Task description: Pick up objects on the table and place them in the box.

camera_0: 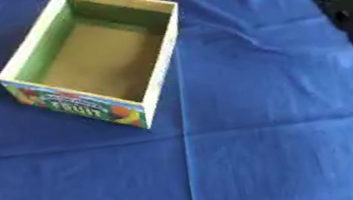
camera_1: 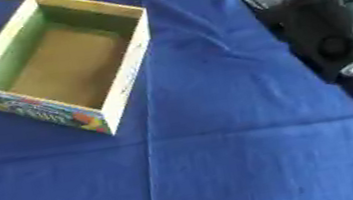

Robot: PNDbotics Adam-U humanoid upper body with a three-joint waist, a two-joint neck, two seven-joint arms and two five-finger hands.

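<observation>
The open cardboard box (camera_0: 160,56) with pale green inner walls, a brown floor and a colourful fruit print on its front sits at the far left of the blue cloth-covered table (camera_0: 285,145) — nothing shows inside it. On the right side a black and silver robot arm (camera_1: 337,26) with a green-lit panel runs down the edge — its hand isn't visible, so can't tell open or closed. Left hand isn't in view either.
</observation>
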